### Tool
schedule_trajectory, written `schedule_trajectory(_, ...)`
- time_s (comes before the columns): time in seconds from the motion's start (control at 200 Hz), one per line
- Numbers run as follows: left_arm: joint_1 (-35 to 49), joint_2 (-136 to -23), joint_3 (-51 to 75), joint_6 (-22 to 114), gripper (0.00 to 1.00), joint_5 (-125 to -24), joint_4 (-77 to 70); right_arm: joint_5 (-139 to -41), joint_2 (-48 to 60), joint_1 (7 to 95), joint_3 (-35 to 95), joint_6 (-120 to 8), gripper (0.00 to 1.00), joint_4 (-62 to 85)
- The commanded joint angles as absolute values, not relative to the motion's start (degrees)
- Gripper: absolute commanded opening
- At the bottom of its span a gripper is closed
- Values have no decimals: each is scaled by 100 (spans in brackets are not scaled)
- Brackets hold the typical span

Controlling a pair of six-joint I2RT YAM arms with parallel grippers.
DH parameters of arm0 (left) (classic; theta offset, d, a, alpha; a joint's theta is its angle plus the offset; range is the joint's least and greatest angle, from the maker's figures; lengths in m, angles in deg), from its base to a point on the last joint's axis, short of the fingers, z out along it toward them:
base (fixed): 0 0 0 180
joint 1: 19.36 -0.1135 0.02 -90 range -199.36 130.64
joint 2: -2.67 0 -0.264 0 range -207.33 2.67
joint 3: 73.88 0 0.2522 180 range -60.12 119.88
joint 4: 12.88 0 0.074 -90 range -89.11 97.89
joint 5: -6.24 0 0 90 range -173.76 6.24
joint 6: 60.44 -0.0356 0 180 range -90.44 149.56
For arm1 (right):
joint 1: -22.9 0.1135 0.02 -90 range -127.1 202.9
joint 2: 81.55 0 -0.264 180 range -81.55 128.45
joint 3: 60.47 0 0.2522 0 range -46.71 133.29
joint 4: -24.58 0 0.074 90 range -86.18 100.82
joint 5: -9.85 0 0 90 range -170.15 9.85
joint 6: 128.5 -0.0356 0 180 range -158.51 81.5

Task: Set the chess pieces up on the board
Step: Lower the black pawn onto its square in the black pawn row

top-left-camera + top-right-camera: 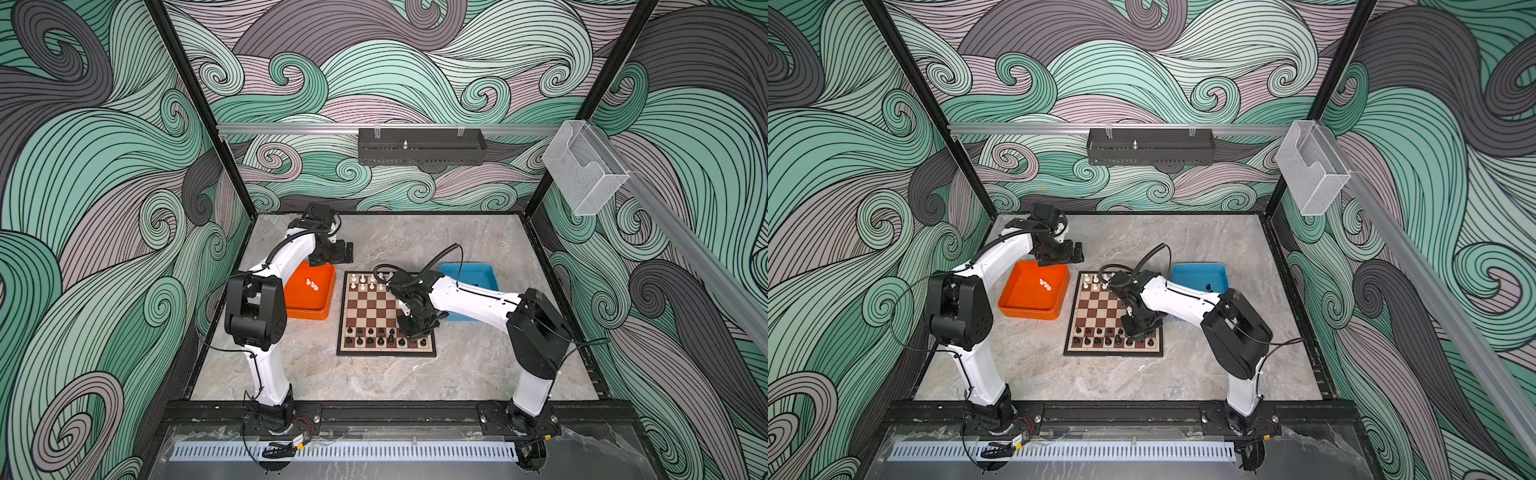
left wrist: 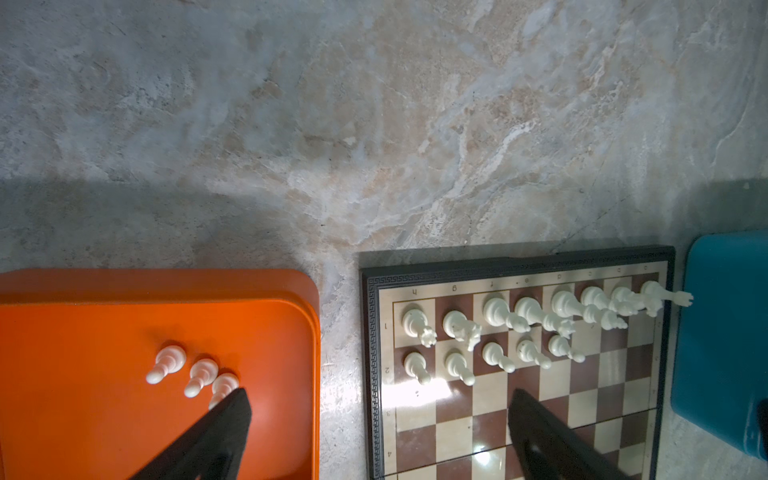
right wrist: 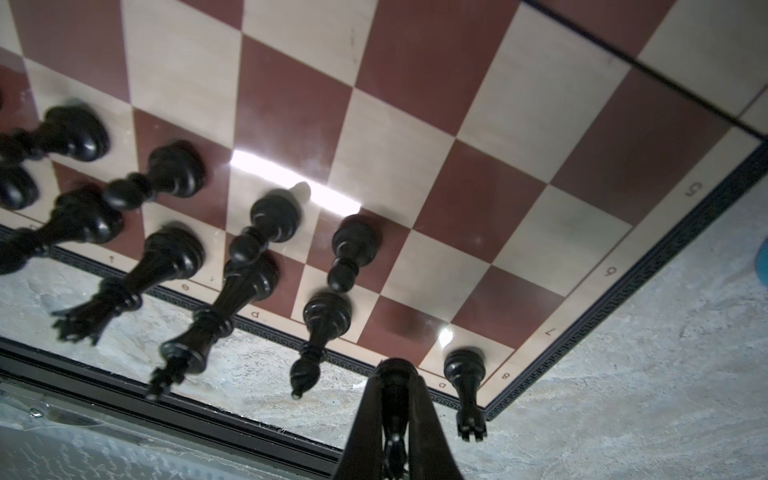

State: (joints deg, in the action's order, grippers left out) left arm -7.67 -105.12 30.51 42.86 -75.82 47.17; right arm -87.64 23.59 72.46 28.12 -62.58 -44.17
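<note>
Left wrist view: left gripper [image 2: 378,397] hangs with fingers spread wide and empty, one over the orange tray [image 2: 166,286], one over the board [image 2: 515,266].
Orange tray: three white pawns [image 2: 199,376] sit close together, not yet placed.
Board: white pieces [image 2: 528,316] fill the far row, with five pawns in front of them; black pieces [image 3: 266,216] line the near rows.
Right gripper [image 3: 392,374]: fingers pinched narrow on a black piece [image 3: 394,432], at the empty back-row square beside the corner rook [image 3: 463,370].
Blue tray [image 1: 1196,282]: two small dark pieces [image 1: 1207,286] inside, seen in a top view.
Handling: probably light, stiff, smooth plastic that tips easily; best pinched at the narrow waist above the round base and lowered straight.
Table [image 1: 374,382]: marbled grey, flat, slightly glossy.
Room: swirl-patterned green and grey walls, black frame posts.
</note>
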Motion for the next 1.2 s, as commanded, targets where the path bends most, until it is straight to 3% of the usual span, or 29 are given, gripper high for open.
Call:
schedule_trajectory(0.0, -800, -10518, 3058, 4324, 99, -7580, 4773, -8656, 2431, 7274, 2833, -6244, 11, -4412)
schedule_trajectory(0.806, -802, -10560, 3067, 4336, 99, -7576, 4771, -8645, 2713, 7265, 2947, -6206, 13, -4418)
schedule_trajectory(1.196, -802, -10596, 3076, 4344, 99, -7559, 4782, -8651, 2734, 7268, 2980, -6175, 20, -4427)
